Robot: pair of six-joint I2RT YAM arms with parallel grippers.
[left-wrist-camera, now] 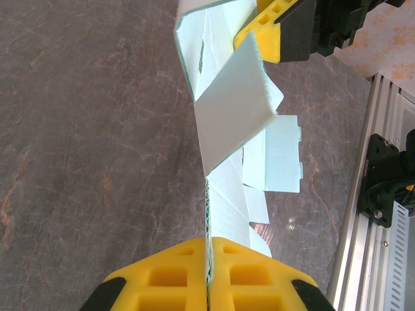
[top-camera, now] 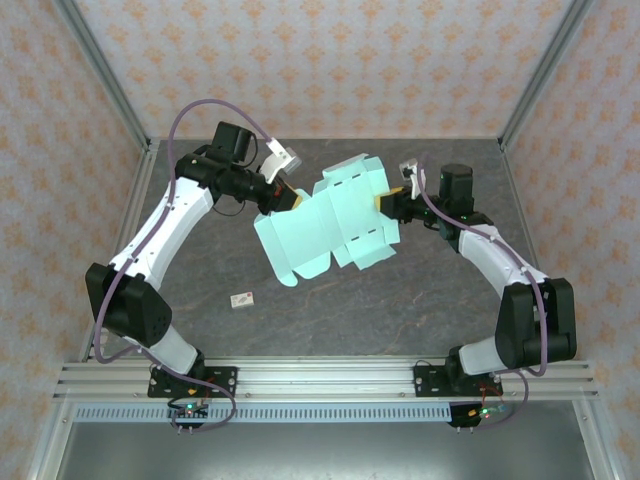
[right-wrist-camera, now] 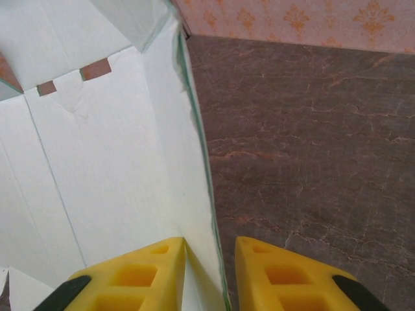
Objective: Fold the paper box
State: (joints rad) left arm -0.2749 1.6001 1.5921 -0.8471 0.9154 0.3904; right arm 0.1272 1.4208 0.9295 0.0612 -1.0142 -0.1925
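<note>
**Box sheet aloft between both arms, only the left is pinching**

The paper box (top-camera: pixel 330 225) hangs above the table (top-camera: pixel 430 300) at mid-workspace, spanning left to right between the two arms.

The left gripper (top-camera: pixel 283 196) is clenched on its left edge, and the wrist view shows the jaws flat against the sheet. The right gripper (top-camera: pixel 390 203) sits at the opposite edge. Its jaws straddle a panel with a sliver of daylight on one side, so I read it as released, not gripping. Both arms are equally near, so the next fold likely turns on the right one closing.

The sheet is pale mint die-cut card. It is mostly unfolded, with slots and tabs showing and one panel creased into a V.
</note>
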